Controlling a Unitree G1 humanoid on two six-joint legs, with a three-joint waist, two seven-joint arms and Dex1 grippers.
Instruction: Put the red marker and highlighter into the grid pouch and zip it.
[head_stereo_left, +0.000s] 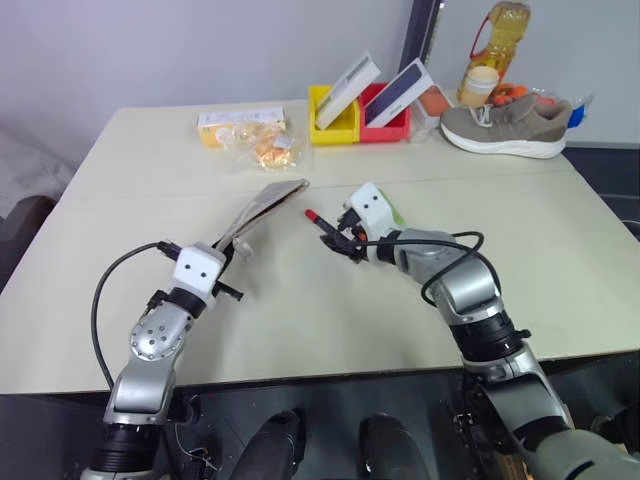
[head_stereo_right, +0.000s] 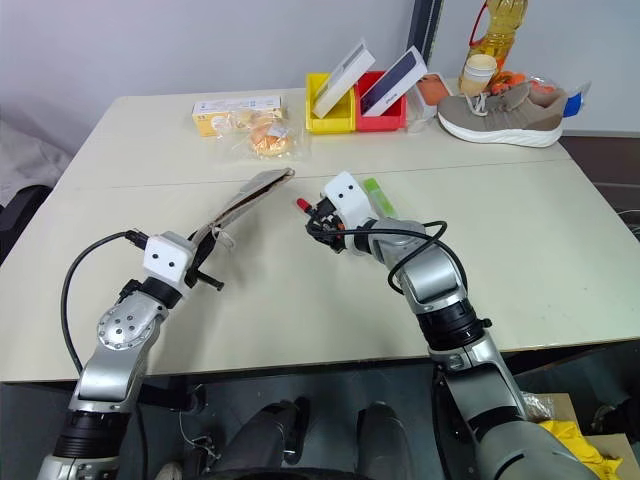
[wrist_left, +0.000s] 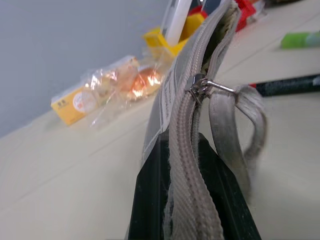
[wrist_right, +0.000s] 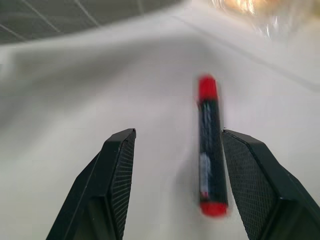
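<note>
Red-capped marker (wrist_right: 210, 145) lies on the beige table (head_stereo_left: 560, 260), between the right gripper's (wrist_right: 177, 185) wide-spread fingers, nearer one of them. Beside it lies the green highlighter (head_stereo_right: 378, 195). The left gripper (wrist_left: 192, 200) is clamped on the grid pouch (head_stereo_left: 262, 205), lifted edge-up.
</note>
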